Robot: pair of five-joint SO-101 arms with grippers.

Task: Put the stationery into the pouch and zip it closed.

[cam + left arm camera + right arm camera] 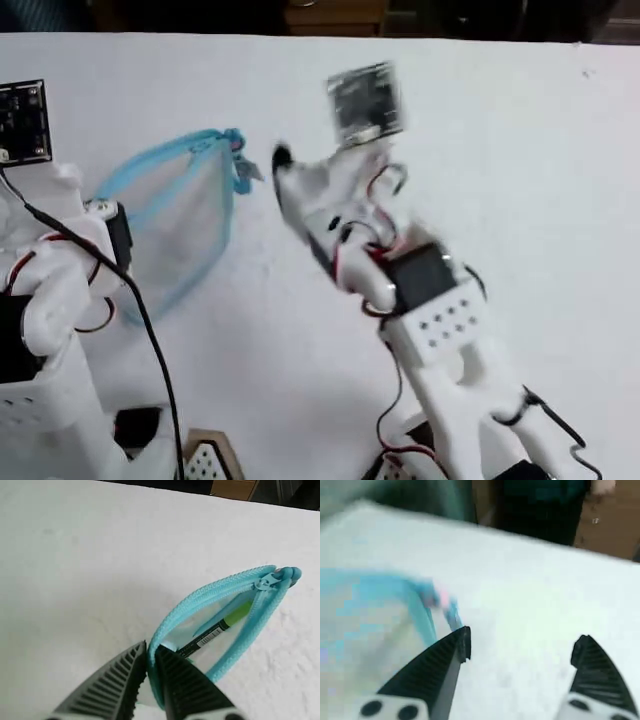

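The clear pouch [180,215] with a light blue zipper rim lies on the white table left of centre. In the left wrist view my left gripper [151,655] is shut on the pouch's rim [200,597], pinching the blue edge at the open end. The mouth gapes, and a pen [215,630] with a green section and a black barrel lies inside. The zipper slider [267,580] sits at the far end. My right gripper [520,650] is open, hovering beside the slider end of the pouch [375,610], with nothing between its fingers. The right arm [340,200] stands just right of the pouch.
The left arm's base and cables [60,300] fill the near left corner. A small patterned object [205,460] lies at the front edge. The table's right half [540,160] is bare white.
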